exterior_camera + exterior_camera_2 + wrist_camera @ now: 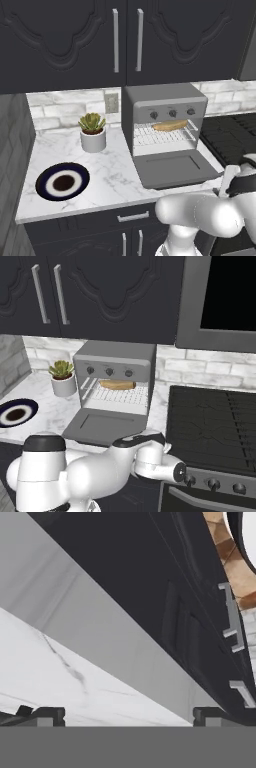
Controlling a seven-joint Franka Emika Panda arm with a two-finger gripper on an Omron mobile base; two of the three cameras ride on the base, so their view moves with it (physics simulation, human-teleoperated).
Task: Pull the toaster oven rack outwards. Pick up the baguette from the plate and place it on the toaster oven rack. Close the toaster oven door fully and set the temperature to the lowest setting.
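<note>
**Baguette on rack, oven door down, gripper empty**

The marble counter (115, 170) carries all items. The toaster oven (162, 102) stands against the backsplash, its toaster oven door (175, 169) folded down flat and open. Inside, the toaster oven rack (160, 136) bears the baguette (170, 125), lying crosswise. The plate (62, 181) sits bare near the counter's front left. A potted succulent (92, 131) stands between plate and oven. The gripper (127, 714), low by the counter's front edge, has its jaws spread wide, holding nothing.
</note>
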